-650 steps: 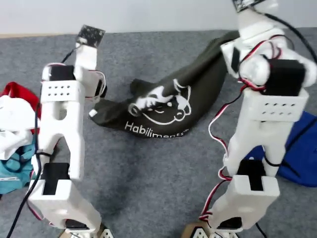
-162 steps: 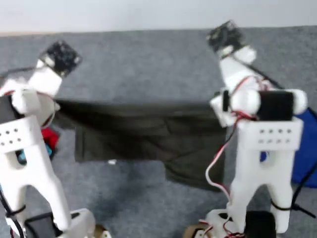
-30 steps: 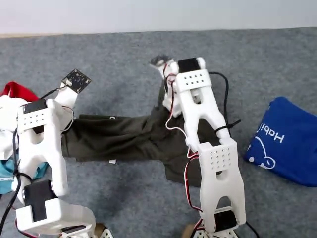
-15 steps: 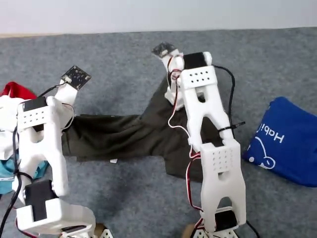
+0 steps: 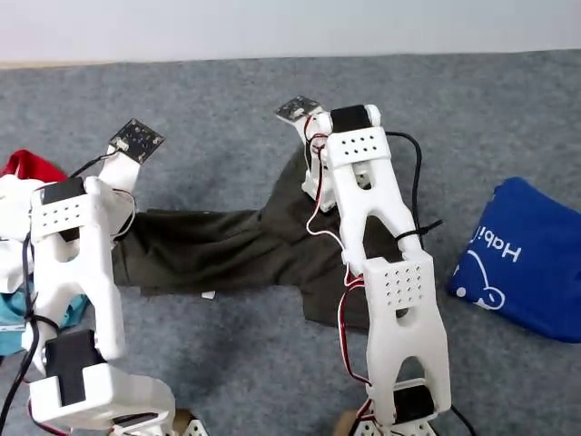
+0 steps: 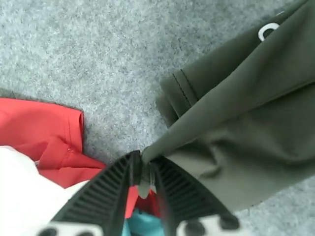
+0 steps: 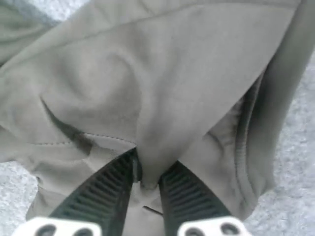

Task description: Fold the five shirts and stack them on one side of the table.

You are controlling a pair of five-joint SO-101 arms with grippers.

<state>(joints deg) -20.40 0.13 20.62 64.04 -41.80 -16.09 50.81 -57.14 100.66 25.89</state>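
Since half a second ago the right arm (image 5: 381, 245) has drawn back slightly toward its base, and the peak of cloth it holds sits a little lower on the table (image 5: 227, 100). A few seconds earlier the dark green shirt (image 5: 236, 250) was stretched flat between the two arms. Now one end is pulled up toward the far side of the table while the rest lies in a crumpled band.

The left gripper (image 6: 142, 172) is closed on the shirt's (image 6: 246, 113) edge, with a thin pinch of cloth between its ribbed fingers (image 6: 113, 187). It sits low at the shirt's left end, under the left arm (image 5: 73, 272). The right gripper (image 7: 147, 179) is also closed on the shirt (image 7: 147, 88), with a fold of cloth bunched between its fingers (image 7: 108, 189) near the middle of the table.

On the left edge of the table a red shirt (image 5: 32, 166), a white shirt (image 5: 14, 204) and a teal shirt (image 5: 14, 313) lie together in a loose heap, just beside the green shirt's left end. The red shirt (image 6: 44, 132) lies close by the left gripper, with white cloth (image 6: 24, 196) over part of it. A blue shirt (image 5: 526, 259) with a white print lies alone on the right side, well apart from the green one.
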